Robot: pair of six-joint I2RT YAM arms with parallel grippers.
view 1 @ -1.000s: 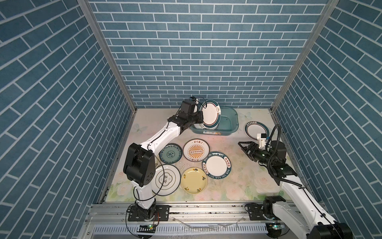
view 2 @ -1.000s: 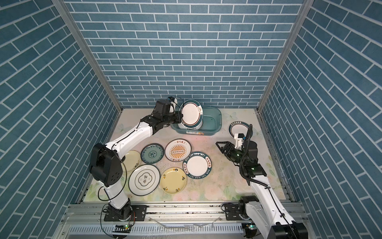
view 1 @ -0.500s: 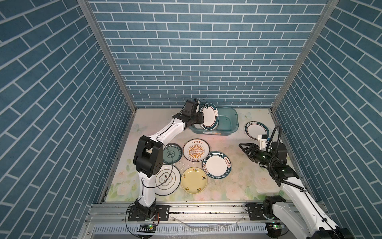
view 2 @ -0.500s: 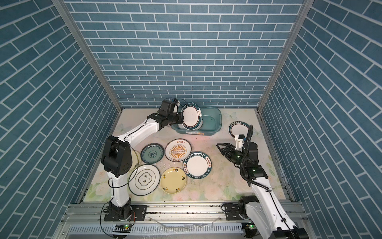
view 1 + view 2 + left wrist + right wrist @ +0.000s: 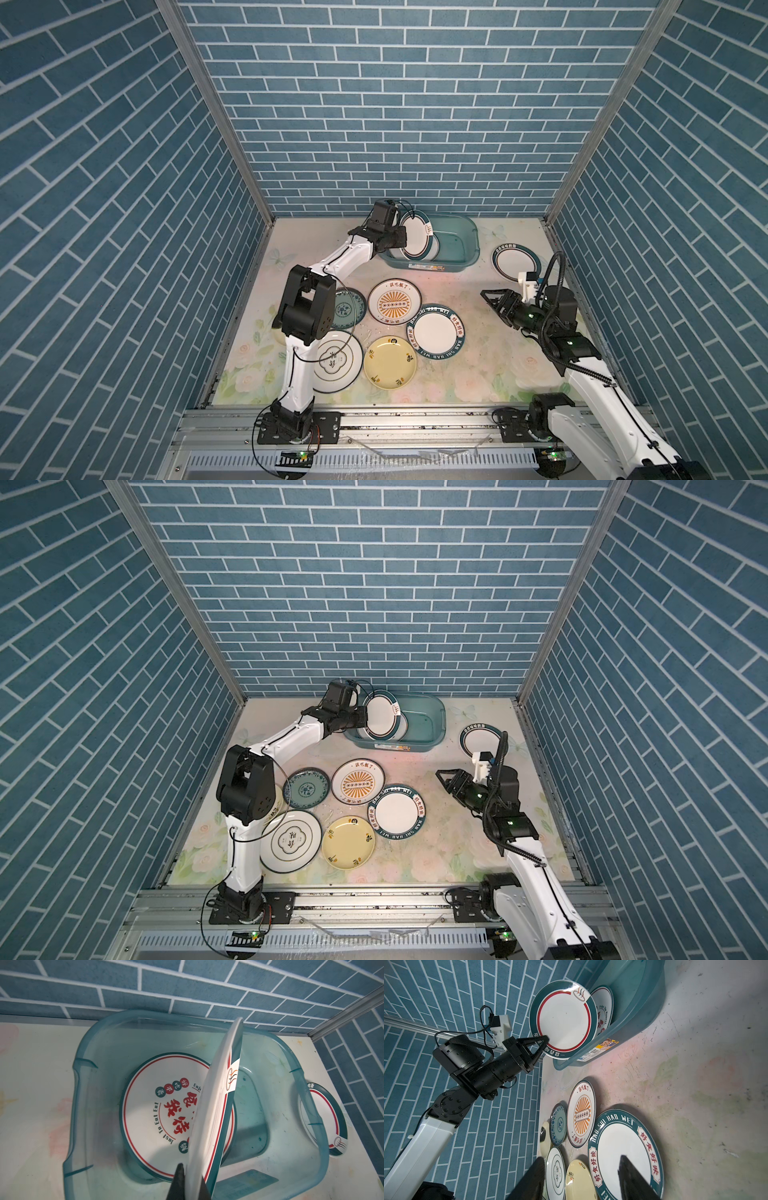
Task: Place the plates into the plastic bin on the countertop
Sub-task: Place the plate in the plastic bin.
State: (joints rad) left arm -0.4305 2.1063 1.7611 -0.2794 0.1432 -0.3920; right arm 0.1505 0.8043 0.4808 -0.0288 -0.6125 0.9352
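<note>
Having dropped lower than a second ago, the left gripper (image 5: 400,237) clamps the teal-rimmed white round plate (image 5: 417,232) on edge over the translucent teal plastic bin (image 5: 436,264); the right gripper (image 5: 490,300) hangs half-open, empty.

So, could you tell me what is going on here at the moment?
The left gripper is shut on a teal-rimmed plate, holding it on edge over the bin, where another plate already lies flat. The right gripper hangs open and empty above the countertop, near the lettered plate. Several more plates lie on the countertop.
</note>
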